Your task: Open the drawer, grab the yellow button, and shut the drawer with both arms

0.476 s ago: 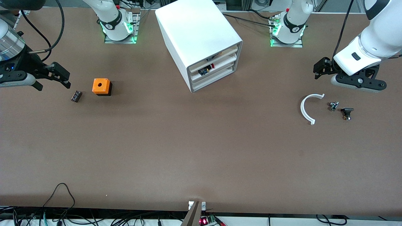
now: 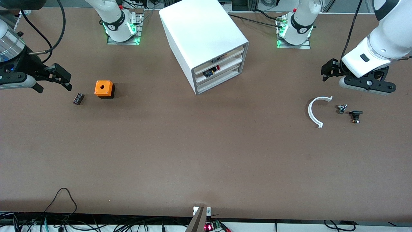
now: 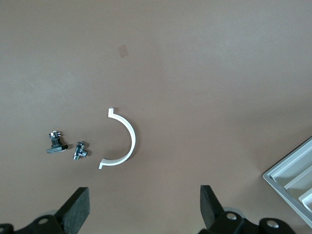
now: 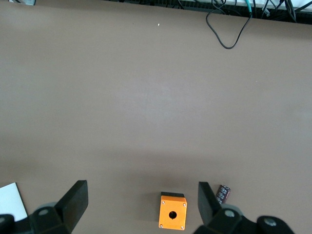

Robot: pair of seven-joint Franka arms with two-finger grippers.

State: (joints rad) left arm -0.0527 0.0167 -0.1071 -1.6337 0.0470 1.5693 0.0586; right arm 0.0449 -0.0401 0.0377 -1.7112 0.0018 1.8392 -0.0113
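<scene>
So the biggest thing on the brown table [image 2: 206, 154] is the white three-drawer cabinet [image 2: 201, 35], sitting between the two arm bases with its drawer fronts angled toward the left arm's end. The top drawer [image 2: 222, 58] looks pushed in, or close to it, same as the two below, and the button [image 2: 212, 71] shows through the gap at the cabinet front, red cap and dark body, around the middle drawer's level, so I can't tell for sure which tray it's in. Both arms hang off at the ends of the table, well apart from the cabinet. The left gripper [image 2: 325, 74] is up over the bare table near the white half-ring [image 2: 313, 111], fingers [image 3: 75, 209] spread wide with nothing between them. The right gripper [image 2: 66, 80] hovers at the other end near the orange cube with a hole [image 2: 103, 88], also wide open and empty. Beside the half-ring, toward the left arm's end, are a small metal fitting [image 2: 341, 108] and a little black part [image 2: 355, 116]. Just beside the cube sits a small black rectangular part [image 2: 78, 98].
</scene>
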